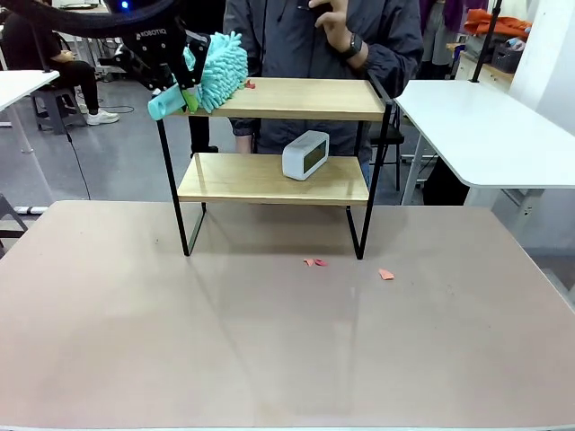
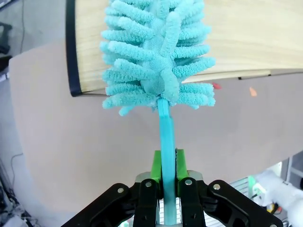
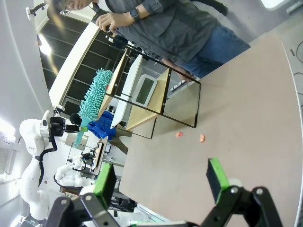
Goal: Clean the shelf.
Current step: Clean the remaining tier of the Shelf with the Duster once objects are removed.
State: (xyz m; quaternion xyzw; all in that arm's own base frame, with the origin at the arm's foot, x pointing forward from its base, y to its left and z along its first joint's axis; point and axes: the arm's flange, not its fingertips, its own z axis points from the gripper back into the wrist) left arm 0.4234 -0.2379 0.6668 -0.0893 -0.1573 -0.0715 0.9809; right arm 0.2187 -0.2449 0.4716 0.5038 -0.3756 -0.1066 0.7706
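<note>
I had L pincer (image 2: 165,161) clamped on duster (image 2: 156,56) handle, head on shelf (image 1: 296,99) top board, left end. R pincer (image 3: 160,178) spread wide above bench (image 1: 269,341). Shelf stood at bench's far middle; clock (image 1: 305,154) on lower board.

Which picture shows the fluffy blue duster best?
The left wrist view: the duster is close, handle clamped in the left gripper's jaws, head over the shelf. The front view shows it small; the right wrist view, tiny and far.

Teal duster (image 1: 220,70), black-framed light wooden shelf (image 1: 234,180), white clock (image 1: 305,154), reddish scraps (image 1: 315,262), beige table (image 1: 269,350)
</note>
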